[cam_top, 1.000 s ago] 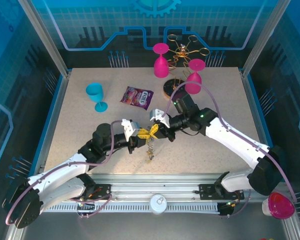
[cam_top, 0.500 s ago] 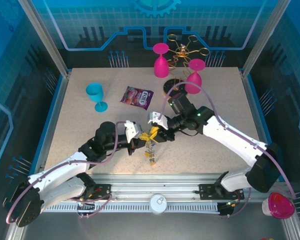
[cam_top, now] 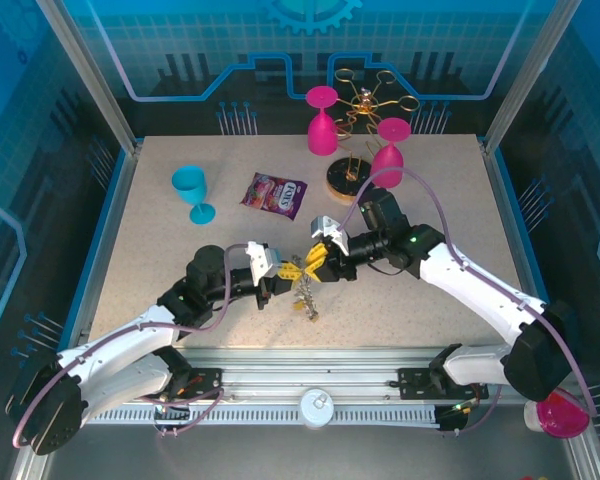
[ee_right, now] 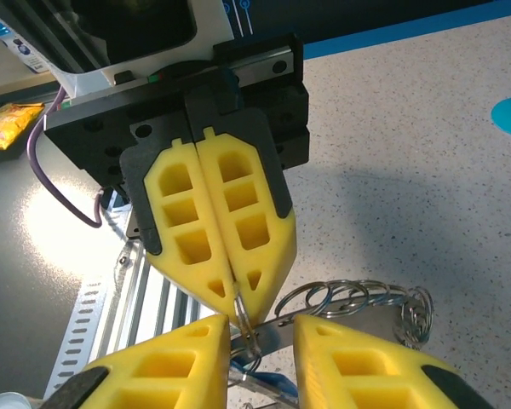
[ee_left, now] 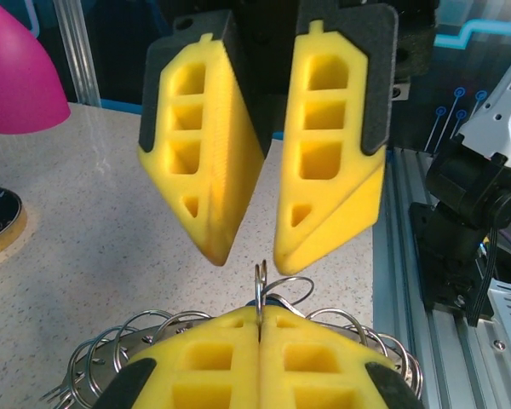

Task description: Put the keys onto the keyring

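Observation:
My left gripper (cam_top: pixel 283 281) is shut near the table's middle front. In the left wrist view its yellow fingers (ee_left: pixel 209 358) pinch a thin upright metal ring, the keyring (ee_left: pixel 261 285). Small rings and silver keys (ee_left: pixel 111 358) fan out to both sides of it. From above, the bunch of keys (cam_top: pixel 305 301) hangs below the grip. My right gripper (cam_top: pixel 317 264) faces the left one tip to tip and is open, with nothing in it. In the right wrist view its fingers (ee_right: pixel 175 371) straddle the keyring (ee_right: pixel 249 328), with several small rings (ee_right: pixel 358 298) and a blue tag (ee_right: pixel 268 385) beside it.
A teal goblet (cam_top: pixel 192 190) and a snack packet (cam_top: pixel 275 194) stand at the back left. Two pink goblets (cam_top: pixel 321 118) (cam_top: pixel 388 150) and a gold wire rack on a round wooden base (cam_top: pixel 342 180) are at the back. The rail (cam_top: pixel 310 385) runs along the near edge.
My left gripper has shut on the ring while my right gripper opened and drew back a little to the right. The key bunch now hangs from the left gripper.

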You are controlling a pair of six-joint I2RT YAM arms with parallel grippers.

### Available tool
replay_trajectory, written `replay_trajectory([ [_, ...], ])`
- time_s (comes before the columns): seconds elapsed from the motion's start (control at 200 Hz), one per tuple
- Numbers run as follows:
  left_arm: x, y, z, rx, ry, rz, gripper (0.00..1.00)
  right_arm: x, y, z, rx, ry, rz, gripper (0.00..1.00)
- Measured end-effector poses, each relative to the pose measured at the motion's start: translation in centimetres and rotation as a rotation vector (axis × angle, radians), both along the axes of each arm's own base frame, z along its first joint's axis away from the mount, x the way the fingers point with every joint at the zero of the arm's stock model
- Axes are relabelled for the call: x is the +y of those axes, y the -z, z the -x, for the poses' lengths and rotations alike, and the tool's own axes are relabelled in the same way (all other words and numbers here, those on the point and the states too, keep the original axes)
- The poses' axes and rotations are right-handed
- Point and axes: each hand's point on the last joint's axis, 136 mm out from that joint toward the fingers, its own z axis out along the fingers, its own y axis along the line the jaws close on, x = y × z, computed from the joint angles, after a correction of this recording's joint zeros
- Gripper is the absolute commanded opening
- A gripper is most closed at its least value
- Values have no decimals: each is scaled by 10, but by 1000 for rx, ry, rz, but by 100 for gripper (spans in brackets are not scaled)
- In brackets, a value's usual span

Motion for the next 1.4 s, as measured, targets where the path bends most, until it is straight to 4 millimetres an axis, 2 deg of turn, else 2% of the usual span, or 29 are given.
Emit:
replay_trajectory([
  [0.165,0,-3,1,-11,5,19,0,2,2,1,17,-13,-6,18],
  [0.285,-1,-2,1,0,7,30,0,4,3,2,27,-24,-10,0],
  [0.395,0,-1,0,8,4,32,0,4,4,2,25,-28,-10,0],
  [0.44,0,-1,0,11,1,32,10,4,4,2,24,-29,-9,0],
  [0.51,1,1,-2,19,-9,28,16,4,4,3,22,-30,-2,0],
  [0.68,1,4,-5,36,-22,-22,18,8,6,7,-6,-56,76,0],
  [0.775,2,7,-5,47,-23,-52,16,10,8,6,-31,-64,135,0],
  [0.891,2,12,-2,58,-8,-91,0,12,13,8,-58,-88,218,0],
  [0.981,2,15,0,59,5,-113,0,13,15,9,-65,-102,257,0],
  [1.041,3,16,0,53,7,-118,0,12,16,9,-61,-98,259,21],
  [1.121,2,15,-1,43,6,-117,0,10,12,8,-39,-75,211,32],
  [1.296,3,9,-1,12,2,-93,0,-9,1,1,-36,23,107,39],
  [1.401,3,4,-3,-2,-7,-72,0,-11,6,2,-47,50,88,40],
])
